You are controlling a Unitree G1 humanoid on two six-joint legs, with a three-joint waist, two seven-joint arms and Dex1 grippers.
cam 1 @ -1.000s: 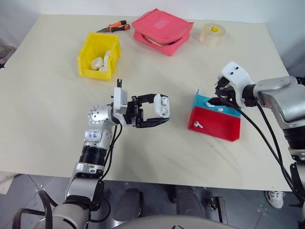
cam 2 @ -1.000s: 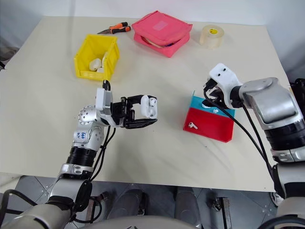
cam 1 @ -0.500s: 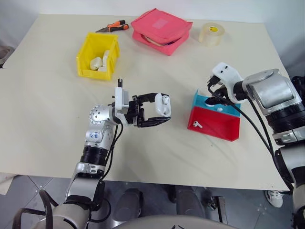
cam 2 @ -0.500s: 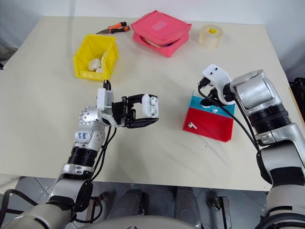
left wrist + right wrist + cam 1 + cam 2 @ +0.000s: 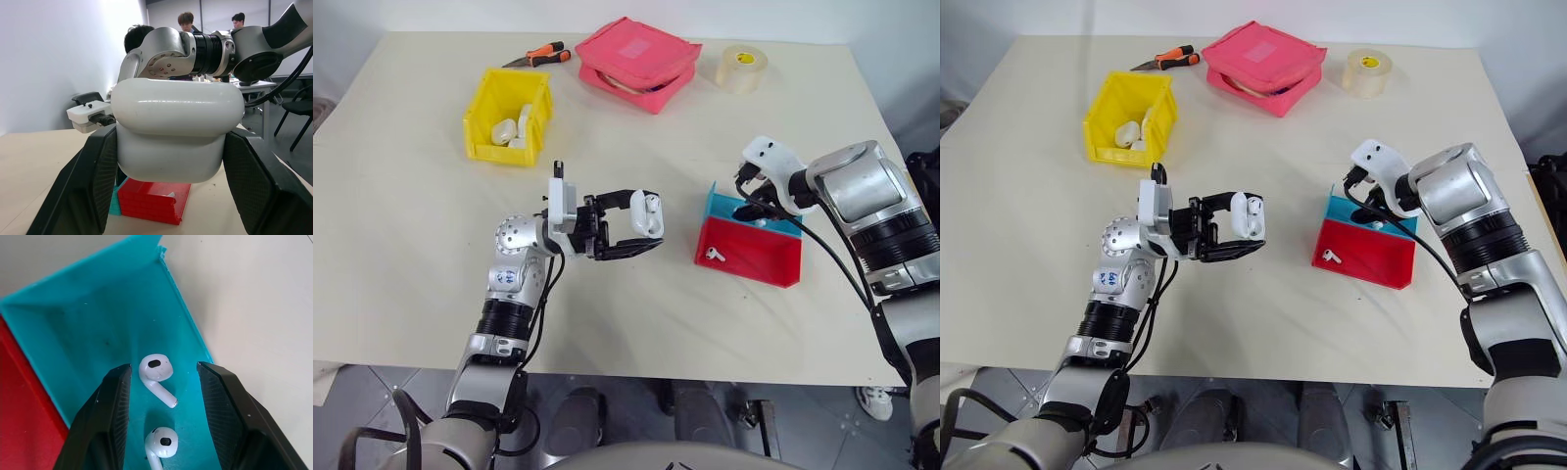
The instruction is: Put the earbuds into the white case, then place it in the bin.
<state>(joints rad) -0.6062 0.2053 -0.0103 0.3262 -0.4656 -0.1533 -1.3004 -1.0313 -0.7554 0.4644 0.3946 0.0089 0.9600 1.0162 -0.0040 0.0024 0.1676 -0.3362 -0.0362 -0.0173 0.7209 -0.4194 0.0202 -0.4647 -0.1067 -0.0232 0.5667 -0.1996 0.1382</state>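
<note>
- Left hand (image 5: 648, 231): raised above the surface (image 5: 411, 245), fingers clamped on either side of the white case (image 5: 177, 137).
- Right hand (image 5: 164, 396): lowered over the blue tray (image 5: 88, 347), fingers parted, gripping nothing; two earbuds (image 5: 155, 374) lie between its fingers on the tray floor.
- Red tray (image 5: 749, 257): touching the blue tray, just beside the right hand; holds one more earbud (image 5: 714, 255).
- Bin (image 5: 480, 108): well apart from both hands, beyond the left hand, with white items inside.
</note>
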